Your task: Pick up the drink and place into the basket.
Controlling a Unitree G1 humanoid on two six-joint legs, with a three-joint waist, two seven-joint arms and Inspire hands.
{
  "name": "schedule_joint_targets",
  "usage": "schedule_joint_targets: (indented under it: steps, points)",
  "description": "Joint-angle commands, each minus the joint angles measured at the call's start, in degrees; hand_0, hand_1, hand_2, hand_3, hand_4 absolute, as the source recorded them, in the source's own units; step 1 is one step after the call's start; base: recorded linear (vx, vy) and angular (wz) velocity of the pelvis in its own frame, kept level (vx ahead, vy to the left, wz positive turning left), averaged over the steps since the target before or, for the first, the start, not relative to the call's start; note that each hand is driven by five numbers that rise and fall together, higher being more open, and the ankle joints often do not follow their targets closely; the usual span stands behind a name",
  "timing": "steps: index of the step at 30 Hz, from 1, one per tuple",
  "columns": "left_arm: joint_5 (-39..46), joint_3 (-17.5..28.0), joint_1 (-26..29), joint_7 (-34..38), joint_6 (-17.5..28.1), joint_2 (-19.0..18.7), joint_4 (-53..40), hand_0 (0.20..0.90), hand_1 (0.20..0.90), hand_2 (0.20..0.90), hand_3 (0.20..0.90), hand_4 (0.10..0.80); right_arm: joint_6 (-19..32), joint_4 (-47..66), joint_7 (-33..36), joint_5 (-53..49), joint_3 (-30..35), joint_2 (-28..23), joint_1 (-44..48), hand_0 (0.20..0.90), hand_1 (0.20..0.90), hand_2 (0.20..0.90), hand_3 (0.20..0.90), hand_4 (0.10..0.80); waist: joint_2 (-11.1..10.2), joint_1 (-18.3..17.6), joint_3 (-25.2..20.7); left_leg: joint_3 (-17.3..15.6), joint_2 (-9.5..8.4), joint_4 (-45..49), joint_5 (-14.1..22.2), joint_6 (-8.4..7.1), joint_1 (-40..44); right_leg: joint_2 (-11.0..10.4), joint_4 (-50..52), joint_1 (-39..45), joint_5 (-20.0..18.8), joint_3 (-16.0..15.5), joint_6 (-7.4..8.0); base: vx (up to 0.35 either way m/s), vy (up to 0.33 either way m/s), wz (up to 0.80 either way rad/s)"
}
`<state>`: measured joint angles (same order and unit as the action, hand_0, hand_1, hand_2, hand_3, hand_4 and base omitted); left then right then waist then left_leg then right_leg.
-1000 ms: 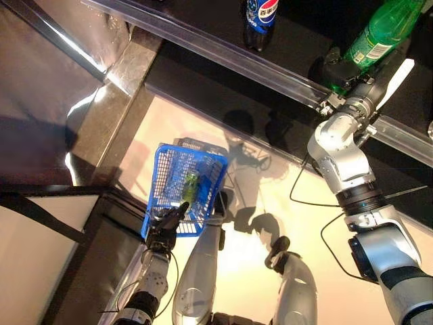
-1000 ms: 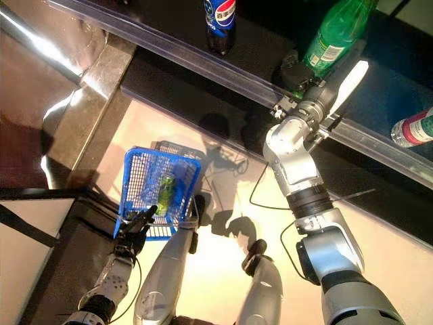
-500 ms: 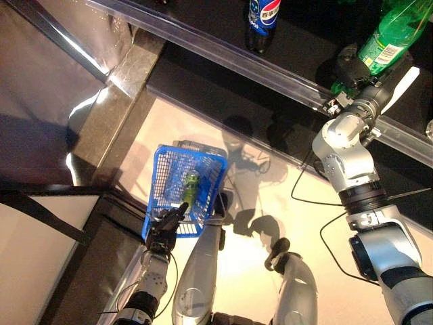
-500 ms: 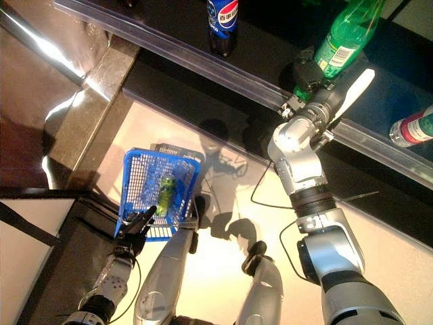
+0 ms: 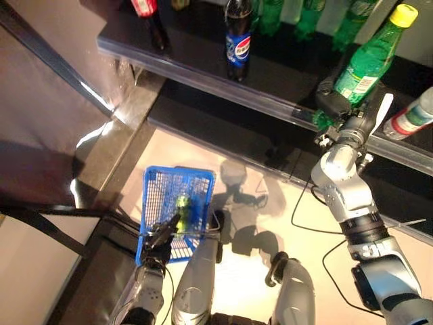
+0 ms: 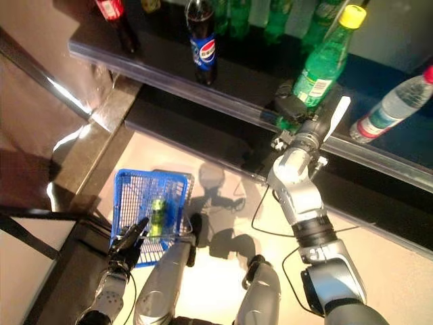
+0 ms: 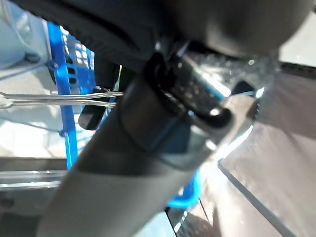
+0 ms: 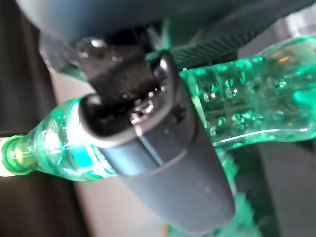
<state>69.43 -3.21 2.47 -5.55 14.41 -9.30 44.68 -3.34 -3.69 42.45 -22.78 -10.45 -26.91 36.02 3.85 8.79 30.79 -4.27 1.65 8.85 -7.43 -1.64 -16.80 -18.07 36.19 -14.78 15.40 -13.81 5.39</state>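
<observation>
Left hand (image 5: 157, 238) gripped the near rim of the blue basket (image 5: 154, 196), fingers curled on its wire handle, a small green bottle (image 5: 182, 206) already inside. Up and right of the basket, the right hand (image 5: 336, 107) clamped the green drink bottle (image 5: 369, 55) low on its body. Held so low, the bottle could tip or clip the shelf rail (image 5: 270, 105) when carried down.

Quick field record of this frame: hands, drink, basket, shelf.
right robot hand: shut on green bottle, at the shelf edge
left robot hand: at the near rim of blue basket; grip unclear
basket contents: one small green bottle lying inside
shelf: cola bottle, red-labelled bottle, clear water bottle, more green bottles behind
task state: drink not yet in basket
</observation>
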Motion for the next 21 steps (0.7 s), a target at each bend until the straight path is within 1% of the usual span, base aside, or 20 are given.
schedule_joint_targets:
  steps: [1,6,10,14,15,17,18,19,21]
  points:
    - [-0.1,1.5,-5.5,-8.1,5.5,-2.4,-12.9,0.300,0.300,0.300,0.200,0.100,5.0,15.8,-8.1,6.3,2.3,-4.9,8.1,0.300,0.300,0.300,0.200,0.100,2.8,-0.3,-6.2,4.4,2.86,7.1,6.1,-4.19,6.1,1.7,-1.7,3.1,-1.2,-1.7,-3.57,0.047,0.019,-0.10]
    - [0.9,2.4,-7.3,-9.4,3.9,-2.5,-21.1,0.300,0.300,0.300,0.200,0.100,3.2,21.4,-15.0,2.7,-0.6,-3.5,2.6,0.300,0.300,0.300,0.200,0.100,3.2,-0.3,-9.7,4.6,3.46,3.9,3.6,-4.86,8.9,3.0,-4.6,6.5,-1.3,-2.3,-4.15,0.050,0.020,0.03]
    - [1.4,2.5,-8.7,-11.9,3.6,-3.1,-26.1,0.300,0.300,0.300,0.200,0.100,2.1,24.0,-20.0,0.3,-3.8,-1.7,-0.3,0.300,0.300,0.300,0.200,0.100,3.2,0.1,-11.2,5.2,3.63,2.5,2.7,-5.12,10.6,3.4,-5.7,8.4,-1.3,-3.0,-4.36,0.035,0.011,-0.03]
    - [0.6,2.6,-9.9,-12.9,3.2,-3.7,-30.6,0.300,0.300,0.300,0.200,0.100,0.7,26.0,-23.2,-2.2,-6.5,-0.8,-2.4,0.300,0.300,0.300,0.200,0.100,3.1,0.7,-12.1,5.7,3.63,1.6,2.6,-5.23,11.6,3.5,-6.8,9.8,-1.5,-3.7,-4.29,0.006,-0.001,0.05]
    - [-0.3,2.6,-10.1,-12.9,3.0,-4.5,-33.8,0.300,0.300,0.300,0.200,0.100,0.2,26.5,-24.1,-2.1,-8.3,-0.4,-3.5,0.300,0.300,0.300,0.200,0.100,3.0,1.1,-12.4,6.0,3.52,1.2,2.6,-5.23,11.9,3.5,-7.2,10.2,-1.6,-4.1,-4.16,-0.004,-0.001,0.17]
    - [-0.4,2.3,-9.8,-13.1,2.6,-5.3,-37.4,0.300,0.300,0.300,0.200,0.100,-0.5,26.6,-25.4,-2.8,-9.8,-0.2,-3.9,0.300,0.300,0.300,0.200,0.100,3.0,1.6,-12.6,6.2,3.46,0.9,2.5,-5.26,12.0,3.5,-7.5,10.5,-1.8,-4.5,-4.09,-0.014,0.000,0.20]
    - [0.1,1.9,-9.7,-13.8,3.1,-5.8,-40.4,0.300,0.300,0.300,0.200,0.100,-1.2,26.5,-26.2,-3.5,-11.1,0.2,-4.0,0.300,0.300,0.300,0.200,0.100,3.0,2.1,-12.6,6.6,3.34,0.7,2.4,-5.28,12.0,3.5,-8.0,10.9,-2.0,-4.9,-4.01,-0.015,0.001,0.17]
    - [0.1,1.8,-9.7,-13.4,2.9,-6.1,-41.7,0.300,0.300,0.300,0.200,0.100,-0.9,26.4,-26.0,-3.1,-11.6,0.3,-4.2,0.300,0.300,0.300,0.200,0.100,3.0,2.3,-12.6,6.7,3.31,0.5,2.4,-5.28,12.0,3.5,-8.2,11.1,-2.0,-5.1,-3.95,-0.030,-0.019,0.17]
    - [0.1,1.5,-9.4,-13.4,3.3,-7.4,-47.4,0.300,0.300,0.300,0.200,0.100,-1.0,26.1,-25.9,-3.0,-13.4,0.9,-4.1,0.300,0.300,0.300,0.200,0.100,2.8,3.4,-12.5,7.4,3.09,-0.1,2.5,-5.30,12.1,3.5,-9.2,11.7,-2.5,-6.1,-3.74,-0.045,-0.047,0.19]
